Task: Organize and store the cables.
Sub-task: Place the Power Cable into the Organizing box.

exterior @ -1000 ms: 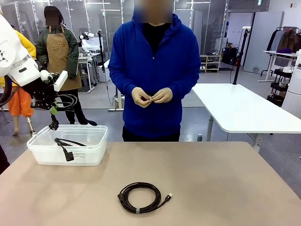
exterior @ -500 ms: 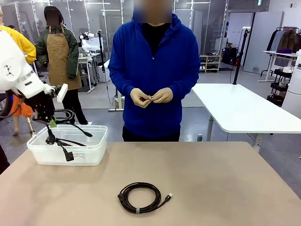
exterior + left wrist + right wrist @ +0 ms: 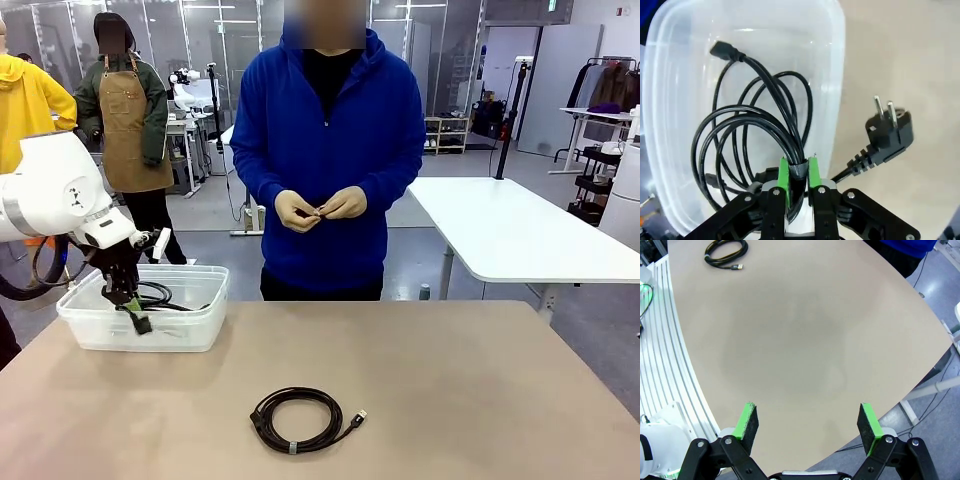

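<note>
Beige tabletop (image 3: pixel 480 400) carries a clear plastic bin (image 3: pixel 195 330) at its far left corner. Left gripper (image 3: pixel 798 172): green pads pressed together on the taped bundle of a coiled black cable (image 3: pixel 785 132), whose loops hang down inside the bin. The two-pin plug (image 3: pixel 890 132) of this cable appears beyond the bin rim in the left wrist view; whether it has cleared the wall cannot be told. Right gripper (image 3: pixel 810 422): jaws fully apart, holding nothing, above bare tabletop near the edge. A second coiled cable (image 3: pixel 297 420) lies near the front centre, well apart from the bin, with open surface on all sides. One second ago the left gripper held the coil above the bin's left rim; it has now descended into the bin.
</note>
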